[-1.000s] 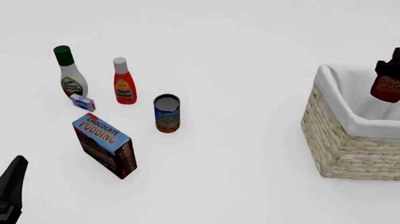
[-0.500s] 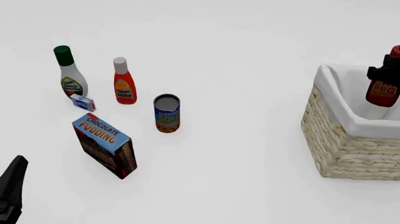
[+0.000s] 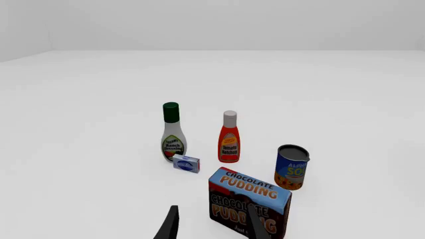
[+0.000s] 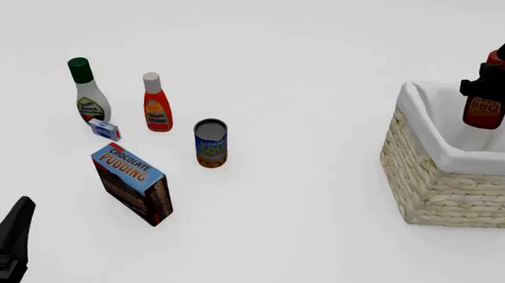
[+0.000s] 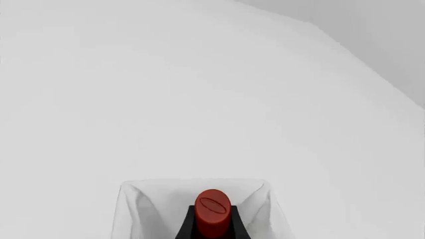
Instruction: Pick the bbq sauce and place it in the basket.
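Right fingers (image 4: 486, 83) clamp the bbq sauce (image 4: 484, 110) above the basket (image 4: 449, 185).

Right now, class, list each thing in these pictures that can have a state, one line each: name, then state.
bbq sauce: upright, held above the basket
basket: upright, nothing seen inside
right claw: shut on the bbq sauce
left claw: open, holding nothing
ranch bottle: upright, capped
ketchup bottle: upright, capped
soup can: upright
pudding box: standing, turned at an angle

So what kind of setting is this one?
A simulated tabletop with a grocery theme, not a real room: featureless white surface, flatly rendered pantry goods such as the chocolate pudding box and soup can, plus a lined wicker basket.
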